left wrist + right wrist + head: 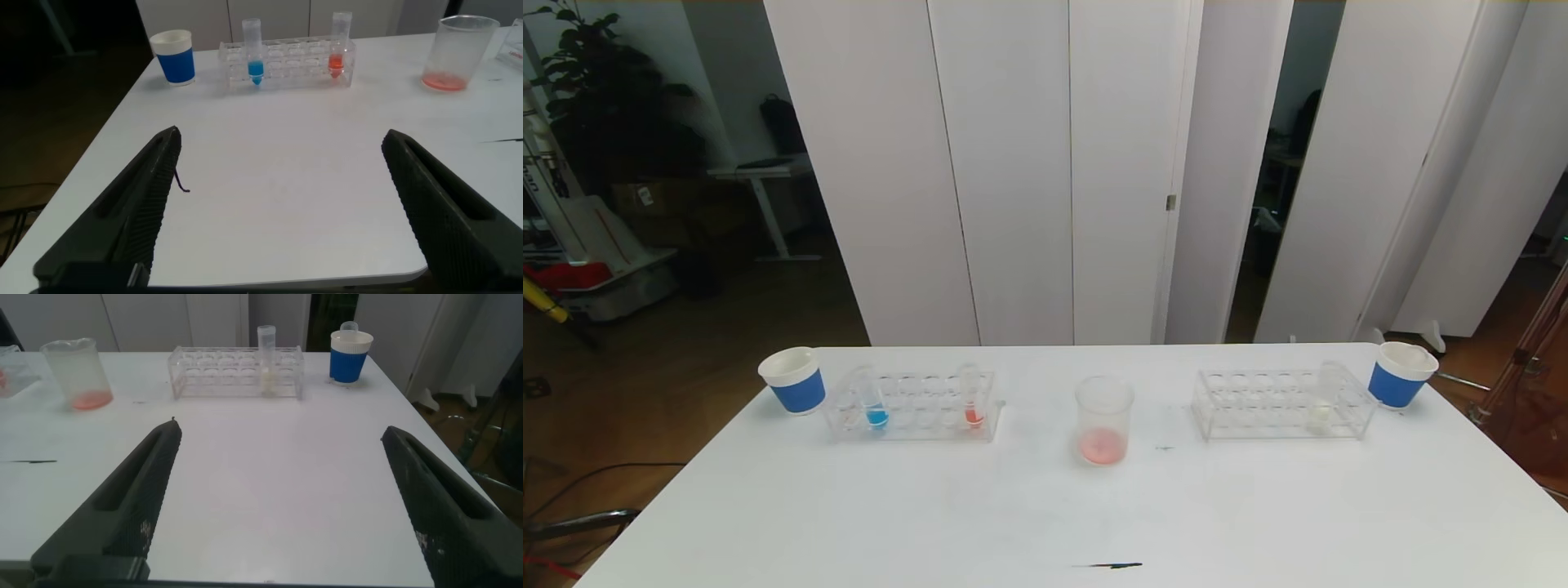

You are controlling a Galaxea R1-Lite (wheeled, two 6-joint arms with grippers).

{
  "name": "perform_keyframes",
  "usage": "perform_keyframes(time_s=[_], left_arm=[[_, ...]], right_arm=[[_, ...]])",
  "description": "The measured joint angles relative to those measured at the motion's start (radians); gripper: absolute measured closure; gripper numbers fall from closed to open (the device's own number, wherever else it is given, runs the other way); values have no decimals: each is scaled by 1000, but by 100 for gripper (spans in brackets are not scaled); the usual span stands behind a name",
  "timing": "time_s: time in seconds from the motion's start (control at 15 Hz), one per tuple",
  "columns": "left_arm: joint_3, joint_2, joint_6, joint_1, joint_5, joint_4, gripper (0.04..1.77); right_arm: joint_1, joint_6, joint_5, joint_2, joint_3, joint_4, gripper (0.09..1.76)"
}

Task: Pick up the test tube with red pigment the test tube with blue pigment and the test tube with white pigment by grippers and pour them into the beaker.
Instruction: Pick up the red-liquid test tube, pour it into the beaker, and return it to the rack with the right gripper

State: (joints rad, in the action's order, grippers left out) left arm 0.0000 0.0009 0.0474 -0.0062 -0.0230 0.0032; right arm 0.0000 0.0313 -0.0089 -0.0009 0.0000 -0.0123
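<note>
Tubes stand upright in clear plastic racks across the white table (1045, 506). My left hand (278, 204), wide open and empty, faces the clear tube of blue liquid (253, 53); my right hand (278, 498), equally open, faces the whitish-cream tube (266, 351). Between them stands the clear flared beaker (1103, 420).

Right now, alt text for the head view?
A clear beaker holding red liquid stands mid-table between two clear racks. Blue and red tubes sit left, a whitish tube right.
</note>
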Motion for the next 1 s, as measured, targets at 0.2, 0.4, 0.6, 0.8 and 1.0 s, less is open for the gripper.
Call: perform_keyframes(time_s=[0.2, 0.4, 0.6, 0.8, 1.0], left_arm=[[0, 0, 0, 0, 0, 0, 6], [0, 0, 0, 0, 0, 0, 6], [0, 0, 0, 0, 0, 0, 6], [0, 0, 1, 0, 0, 0, 6], [0, 0, 0, 0, 0, 0, 6]], right_arm=[[0, 0, 0, 0, 0, 0, 10], [0, 0, -1, 0, 0, 0, 10], [0, 1, 0, 0, 0, 0, 10], [0, 0, -1, 0, 0, 0, 10], [0, 0, 0, 0, 0, 0, 10]])
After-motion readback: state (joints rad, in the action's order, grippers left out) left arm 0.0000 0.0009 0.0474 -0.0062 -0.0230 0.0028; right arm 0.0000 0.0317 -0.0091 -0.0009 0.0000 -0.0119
